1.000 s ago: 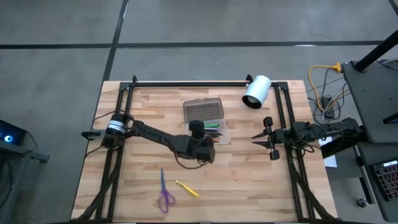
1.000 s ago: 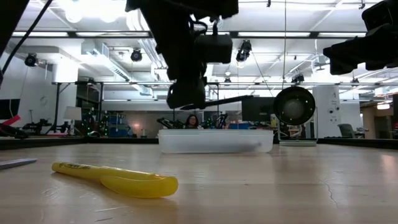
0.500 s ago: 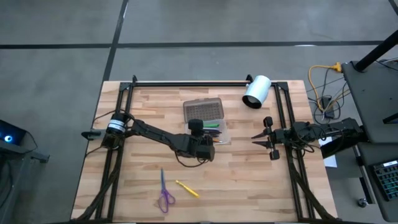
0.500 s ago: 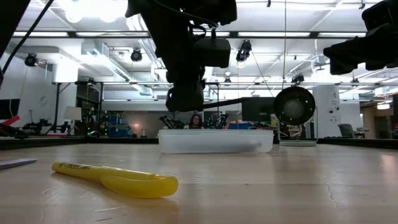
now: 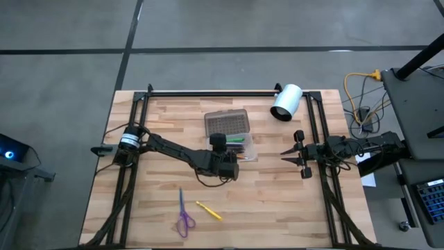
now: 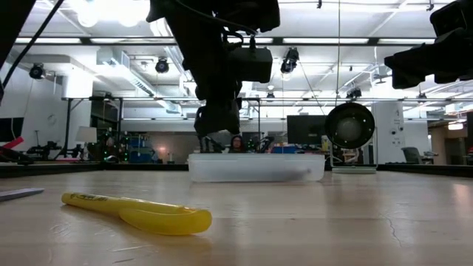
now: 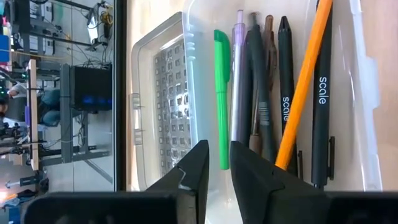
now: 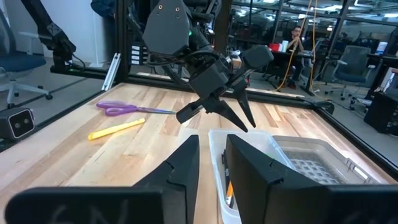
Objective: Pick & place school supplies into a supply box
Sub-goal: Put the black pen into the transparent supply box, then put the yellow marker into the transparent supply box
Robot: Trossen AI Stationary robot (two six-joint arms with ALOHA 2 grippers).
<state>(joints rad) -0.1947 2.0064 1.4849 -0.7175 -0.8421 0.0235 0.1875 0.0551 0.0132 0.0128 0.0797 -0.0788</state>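
Left claw (image 8: 217, 115) hovers over the clear rectangular plastic supply box (image 5: 236, 148), fingers parted, nothing held. Pens and pencils (image 7: 273, 106) lie lengthwise inside. Purple-handled scissors (image 5: 183, 214) and yellow marker (image 5: 208, 210) lie on the wooden surface (image 5: 277, 201), well short of the box. Right claw (image 5: 288, 157) waits beside the box, slightly open, empty. Advice: lift straight clear before swinging away.

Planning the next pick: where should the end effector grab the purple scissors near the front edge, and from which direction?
Take the scissors at the straight closed blades, just above the handle loops, coming straight down with the fingers across the blades' line. They lie flat, blades pointing toward the supply box and loops toward the table's front edge. The yellow pen lies apart on their right, so the left end effector has room.
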